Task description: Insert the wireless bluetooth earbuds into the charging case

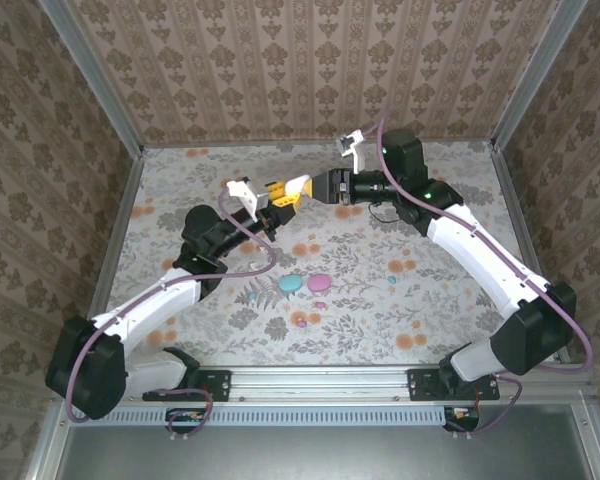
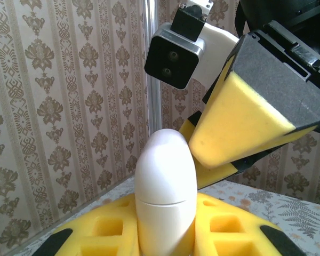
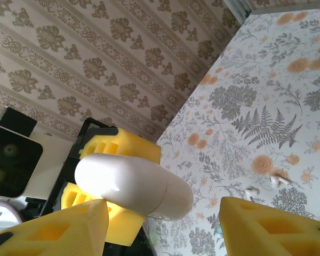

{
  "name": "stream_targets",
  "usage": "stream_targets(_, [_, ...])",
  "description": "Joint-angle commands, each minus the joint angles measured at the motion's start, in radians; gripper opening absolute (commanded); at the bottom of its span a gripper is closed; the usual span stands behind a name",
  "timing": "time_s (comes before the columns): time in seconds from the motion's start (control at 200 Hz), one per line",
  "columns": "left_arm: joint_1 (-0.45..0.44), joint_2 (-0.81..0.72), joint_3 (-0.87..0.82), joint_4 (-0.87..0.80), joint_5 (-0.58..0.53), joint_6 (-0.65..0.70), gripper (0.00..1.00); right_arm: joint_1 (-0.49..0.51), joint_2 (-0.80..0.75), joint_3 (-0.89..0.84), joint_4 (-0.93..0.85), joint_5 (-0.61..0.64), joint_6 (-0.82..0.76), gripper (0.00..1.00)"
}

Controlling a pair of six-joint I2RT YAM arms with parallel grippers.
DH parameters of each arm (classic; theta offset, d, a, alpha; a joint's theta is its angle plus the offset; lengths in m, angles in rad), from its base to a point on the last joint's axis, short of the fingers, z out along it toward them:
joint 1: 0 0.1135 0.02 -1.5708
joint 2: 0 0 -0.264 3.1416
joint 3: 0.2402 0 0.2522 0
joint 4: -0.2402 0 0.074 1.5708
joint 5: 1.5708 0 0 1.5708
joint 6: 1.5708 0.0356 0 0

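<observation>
White charging case (image 2: 165, 186) held in the air.
Glossy and egg-shaped with a thin seam, it is clamped in the left gripper (image 1: 278, 195). The right gripper (image 3: 165, 232) stands apart around its tip. Small whitish earbuds (image 3: 278, 180) lie on the table (image 3: 266, 80).

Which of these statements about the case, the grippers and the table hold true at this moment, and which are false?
1. The left gripper is shut on the white case. True.
2. The white case rests on the table. False: it is held up above it.
3. The case's lid stands open. False: it is closed, only a seam showing.
4. The right gripper has its jaws open at the case's free end. True.
5. A teal item and a pink item lie side by side on the table. True.
</observation>
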Motion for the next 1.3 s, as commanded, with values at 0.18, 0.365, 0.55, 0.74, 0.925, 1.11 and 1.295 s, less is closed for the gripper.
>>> stream_targets(0.18, [-0.011,-0.029,-0.003,0.02,0.04,0.008,0.22,0.003,0.068,0.106,0.016,0.063,0.069,0.6])
stream_targets(0.365, [-0.008,-0.049,-0.024,-0.007,-0.032,-0.001,0.23,0.003,0.072,0.133,0.05,0.055,0.081,0.67])
stream_targets(0.55, [0.012,-0.093,-0.076,-0.048,-0.155,0.019,0.23,-0.011,0.034,0.123,0.101,0.105,0.081,0.74])
stream_targets(0.74, [0.047,-0.225,-0.152,-0.106,-0.267,0.054,0.23,-0.059,0.157,0.141,-0.05,0.281,0.109,0.62])
stream_targets(0.925, [0.06,-0.411,-0.162,-0.303,-0.321,0.13,0.23,-0.044,0.449,0.303,-0.241,0.235,0.08,0.5])
stream_targets(1.11, [0.061,-0.548,-0.157,-0.423,-0.351,0.158,0.23,0.042,0.735,0.567,-0.445,0.176,-0.09,0.47])
stream_targets(1.295, [0.063,-0.617,-0.15,-0.476,-0.362,0.174,0.23,0.117,0.957,0.824,-0.557,0.147,-0.133,0.48])
